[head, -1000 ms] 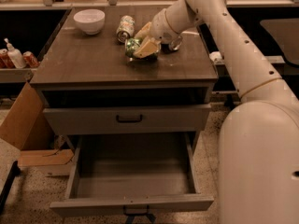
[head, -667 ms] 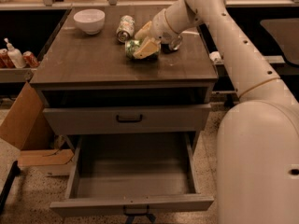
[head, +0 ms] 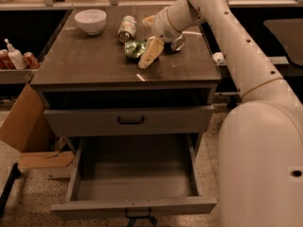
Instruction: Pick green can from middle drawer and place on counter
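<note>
The green can (head: 133,48) rests on the counter (head: 90,63) near its middle back, tilted on its side. My gripper (head: 149,37) hovers just right of it, jaws spread. The near beige finger (head: 150,54) touches or nearly touches the can's right side, and the far finger (head: 148,21) stands well apart behind it. The middle drawer (head: 135,174) is pulled fully out below and holds nothing.
A pale can (head: 127,28) lies behind the green can. A white bowl (head: 91,20) sits at the back left. A round silvery can end (head: 177,42) shows behind my wrist. The upper drawer front (head: 128,121) is closed. A bottle and red cans stand on the left shelf, above a cardboard box (head: 23,126).
My fingers have spread apart. The green can, held between them before, now sits on the counter a little to the left of the near finger.
</note>
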Tool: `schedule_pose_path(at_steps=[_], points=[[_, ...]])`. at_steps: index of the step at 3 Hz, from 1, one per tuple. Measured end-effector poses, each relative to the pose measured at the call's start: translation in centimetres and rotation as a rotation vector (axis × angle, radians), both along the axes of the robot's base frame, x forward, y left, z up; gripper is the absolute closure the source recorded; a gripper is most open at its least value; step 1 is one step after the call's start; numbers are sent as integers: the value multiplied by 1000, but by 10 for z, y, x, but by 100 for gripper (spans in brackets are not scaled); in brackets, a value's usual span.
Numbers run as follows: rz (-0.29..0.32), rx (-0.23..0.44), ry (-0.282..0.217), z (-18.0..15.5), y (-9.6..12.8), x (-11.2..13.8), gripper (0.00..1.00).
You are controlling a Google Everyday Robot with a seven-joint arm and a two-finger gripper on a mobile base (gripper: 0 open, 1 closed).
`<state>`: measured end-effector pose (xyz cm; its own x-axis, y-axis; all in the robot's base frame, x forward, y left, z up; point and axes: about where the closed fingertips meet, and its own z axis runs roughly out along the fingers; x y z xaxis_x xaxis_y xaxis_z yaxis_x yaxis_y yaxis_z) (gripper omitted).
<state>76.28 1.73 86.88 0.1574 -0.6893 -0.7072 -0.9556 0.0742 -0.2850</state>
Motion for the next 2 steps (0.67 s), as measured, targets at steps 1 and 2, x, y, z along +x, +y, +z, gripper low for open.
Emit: schedule_pose_path(at_steps=[1,2], points=[[-16,-2,6,0,-4,-3,0],[-35,-1,-12,2,-12,-7,0]])
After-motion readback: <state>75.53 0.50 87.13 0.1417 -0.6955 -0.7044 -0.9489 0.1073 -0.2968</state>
